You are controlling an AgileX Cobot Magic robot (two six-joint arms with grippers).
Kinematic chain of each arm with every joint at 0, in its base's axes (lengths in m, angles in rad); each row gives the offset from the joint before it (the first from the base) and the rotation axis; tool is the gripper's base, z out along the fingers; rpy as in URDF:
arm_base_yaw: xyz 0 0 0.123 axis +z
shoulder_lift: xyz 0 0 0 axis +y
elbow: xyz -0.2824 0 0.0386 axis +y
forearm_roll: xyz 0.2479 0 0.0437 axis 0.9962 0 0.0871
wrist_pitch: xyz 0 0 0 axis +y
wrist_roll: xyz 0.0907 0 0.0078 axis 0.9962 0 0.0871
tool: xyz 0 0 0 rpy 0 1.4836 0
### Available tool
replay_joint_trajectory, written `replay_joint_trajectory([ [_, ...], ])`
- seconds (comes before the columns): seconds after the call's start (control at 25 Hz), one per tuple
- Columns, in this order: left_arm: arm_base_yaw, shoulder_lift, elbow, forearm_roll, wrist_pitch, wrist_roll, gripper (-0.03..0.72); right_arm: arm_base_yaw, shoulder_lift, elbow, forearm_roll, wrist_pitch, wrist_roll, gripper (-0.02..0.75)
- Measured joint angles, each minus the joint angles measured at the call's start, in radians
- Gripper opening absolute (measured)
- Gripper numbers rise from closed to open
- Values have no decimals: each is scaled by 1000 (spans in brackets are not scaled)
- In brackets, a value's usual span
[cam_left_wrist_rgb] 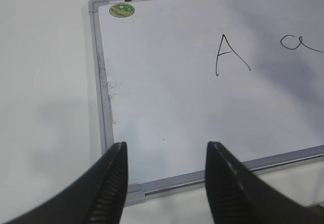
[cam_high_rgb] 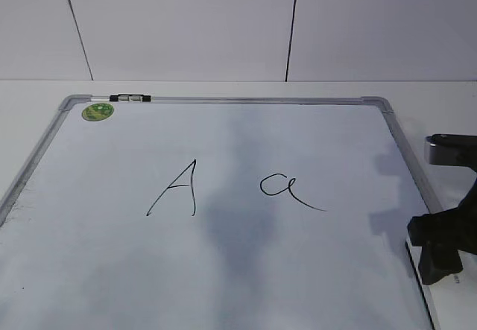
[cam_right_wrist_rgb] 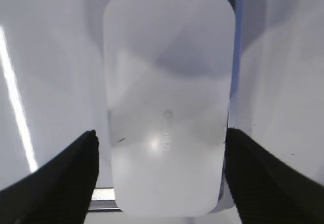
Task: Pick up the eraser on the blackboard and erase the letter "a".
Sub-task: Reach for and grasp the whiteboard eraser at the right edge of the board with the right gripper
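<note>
— White tabletop and wall; why is the right gripper (cam_right_wrist_rgb: pixel 161 158) spread wide at the board's near-right corner?

— Its jaws straddle the eraser (cam_right_wrist_rgb: pixel 168 97), probably to close on its long sides. The eraser lies on the blackboard (cam_high_rgb: pixel 223 270).

— And the left gripper (cam_left_wrist_rgb: pixel 165 176)?

— Open, empty, near the left corner, well clear of the letter "a" (cam_high_rgb: pixel 287 189), right of centre.

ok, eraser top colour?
White, with faint grey lettering. The eraser shows best in the right wrist view, between the open right tool fingers.
</note>
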Motion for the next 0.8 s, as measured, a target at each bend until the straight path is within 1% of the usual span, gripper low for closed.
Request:
replay_joint_trajectory([
  [0.8,0,0,0,-2,0,0,371,0,34,0,-39,-16,25,602],
])
